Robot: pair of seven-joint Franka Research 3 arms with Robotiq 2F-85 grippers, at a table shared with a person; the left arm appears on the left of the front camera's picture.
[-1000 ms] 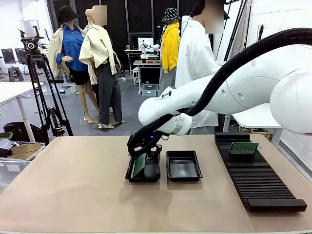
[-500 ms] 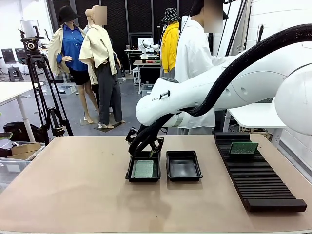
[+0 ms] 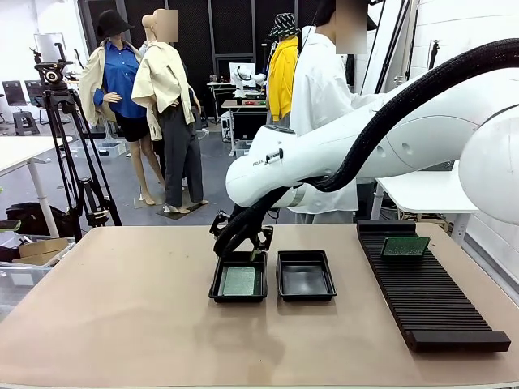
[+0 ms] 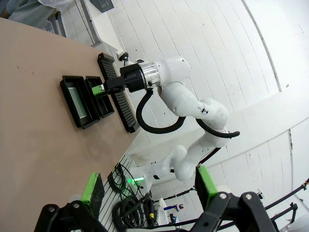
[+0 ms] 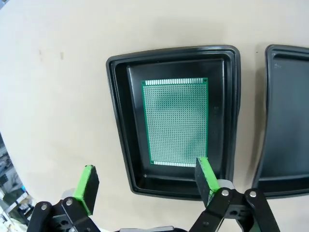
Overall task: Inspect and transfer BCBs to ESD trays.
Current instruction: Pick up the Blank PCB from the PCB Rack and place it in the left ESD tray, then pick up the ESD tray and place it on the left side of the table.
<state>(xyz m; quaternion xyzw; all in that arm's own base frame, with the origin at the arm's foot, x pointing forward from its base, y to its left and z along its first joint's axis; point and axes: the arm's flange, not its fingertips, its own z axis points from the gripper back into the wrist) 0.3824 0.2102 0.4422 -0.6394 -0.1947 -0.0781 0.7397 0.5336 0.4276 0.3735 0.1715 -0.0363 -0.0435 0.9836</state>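
One green BCB (image 5: pixel 177 122) lies flat on the floor of the left ESD tray (image 5: pixel 116 125), also seen from the front as a BCB (image 3: pixel 240 280) in that tray (image 3: pixel 216 285). My right gripper (image 5: pixel 147 179) hovers open just above the tray's near rim, nothing between its green pads; from the front that gripper (image 3: pixel 241 235) hangs over the tray's far end. The second ESD tray (image 3: pixel 305 275) beside it holds nothing. Another BCB (image 3: pixel 405 245) rests on the far end of the rack. My left gripper (image 4: pixel 148 186) is open and raised high, far from both trays (image 4: pixel 77 99).
A long black ribbed rack (image 3: pixel 426 296) runs along the table's right side. A person in a white coat (image 3: pixel 324 97) stands at the far edge behind the trays. The tan tabletop (image 3: pixel 122 308) stretches bare to the left and front.
A second ago the BCB stood tilted in my right gripper inside the left tray. The gripper has let it go and lifted; the board now lies flat.
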